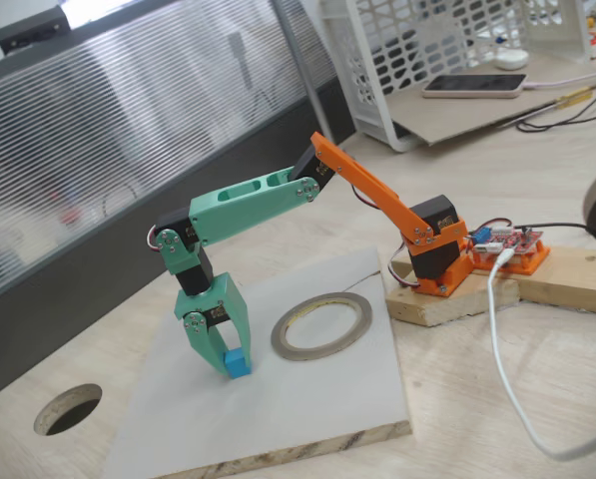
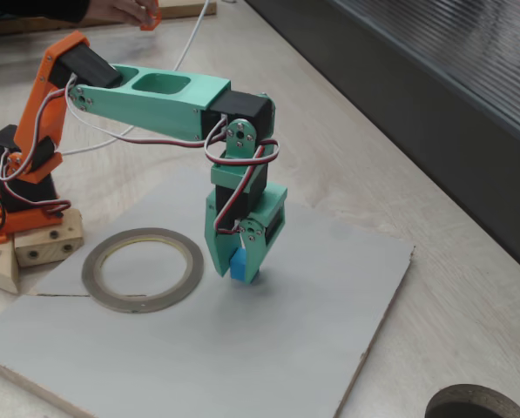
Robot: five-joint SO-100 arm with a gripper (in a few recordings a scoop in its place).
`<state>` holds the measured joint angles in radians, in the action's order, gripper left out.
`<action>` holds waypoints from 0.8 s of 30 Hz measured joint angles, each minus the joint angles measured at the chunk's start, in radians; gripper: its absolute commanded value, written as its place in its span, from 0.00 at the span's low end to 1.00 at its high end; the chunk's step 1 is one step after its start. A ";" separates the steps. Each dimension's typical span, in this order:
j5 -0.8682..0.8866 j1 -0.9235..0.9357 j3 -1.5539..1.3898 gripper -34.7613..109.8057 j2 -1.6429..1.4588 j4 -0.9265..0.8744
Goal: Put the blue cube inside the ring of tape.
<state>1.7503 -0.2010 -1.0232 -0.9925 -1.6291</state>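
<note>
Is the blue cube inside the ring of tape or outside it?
Outside. The blue cube sits between the gripper jaws, beside the ring of tape.

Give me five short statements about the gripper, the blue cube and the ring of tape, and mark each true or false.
1. The blue cube lies inside the ring of tape. False: it is outside, beside the ring.
2. The gripper has the cube between its fingers. True.
3. The ring lies flat on the grey board. True.
4. The cube is red. False: it is blue.
5. The ring sits in the round hole of the tabletop. False: it lies on the board.
</note>
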 measured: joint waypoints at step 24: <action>0.000 0.000 0.000 0.36 -0.115 -0.008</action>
<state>1.7503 -0.2010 -1.0232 -1.1075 -1.6368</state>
